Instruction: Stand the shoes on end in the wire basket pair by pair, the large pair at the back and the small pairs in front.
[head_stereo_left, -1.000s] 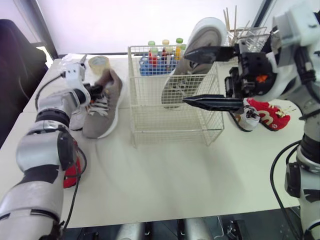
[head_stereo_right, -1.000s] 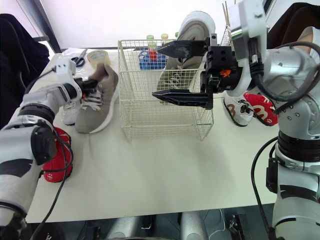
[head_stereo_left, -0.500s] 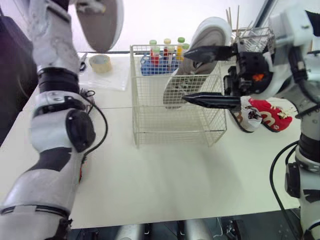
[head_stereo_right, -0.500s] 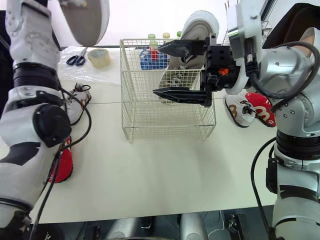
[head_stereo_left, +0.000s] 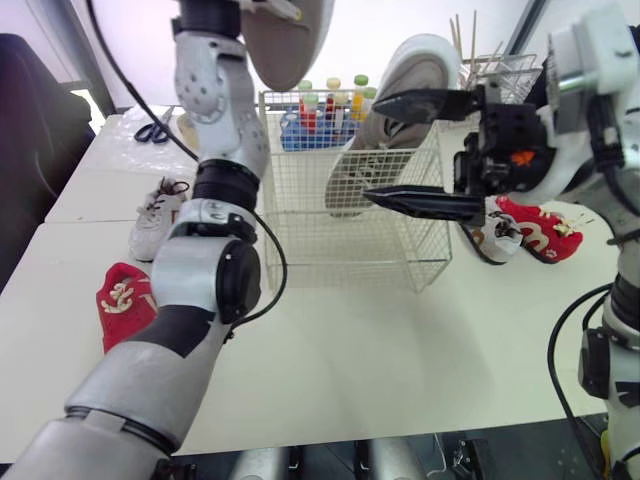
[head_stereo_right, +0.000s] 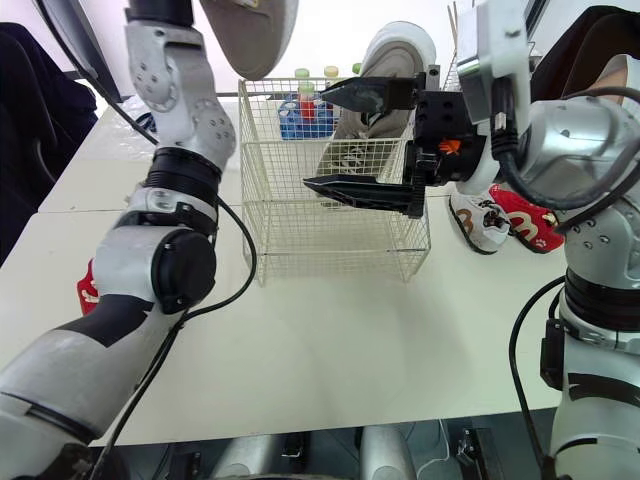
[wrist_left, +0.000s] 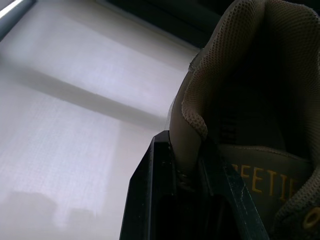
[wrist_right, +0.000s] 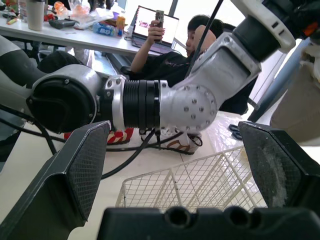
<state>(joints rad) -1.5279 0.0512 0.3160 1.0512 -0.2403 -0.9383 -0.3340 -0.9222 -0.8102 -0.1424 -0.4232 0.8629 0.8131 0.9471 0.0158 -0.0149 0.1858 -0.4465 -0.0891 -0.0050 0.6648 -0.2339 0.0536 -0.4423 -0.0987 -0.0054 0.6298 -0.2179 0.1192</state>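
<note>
Left wrist view: the left gripper (wrist_left: 185, 152) pinches the heel collar of the large grey-brown mesh sneaker (wrist_left: 220, 55), raised above the white wire basket (head_stereo_left: 345, 235), likely for an end-on drop beside the matching sneaker (head_stereo_left: 418, 70) upright at the back; the right gripper (head_stereo_left: 385, 150) hovers alongside, jaws spread wide.

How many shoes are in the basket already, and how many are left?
One big grey shoe stands at the back of the wire basket. The left claw holds its partner high above the basket. Waiting on the table: left white shoe, left red shoe, right white shoe, right red shoe.
</note>
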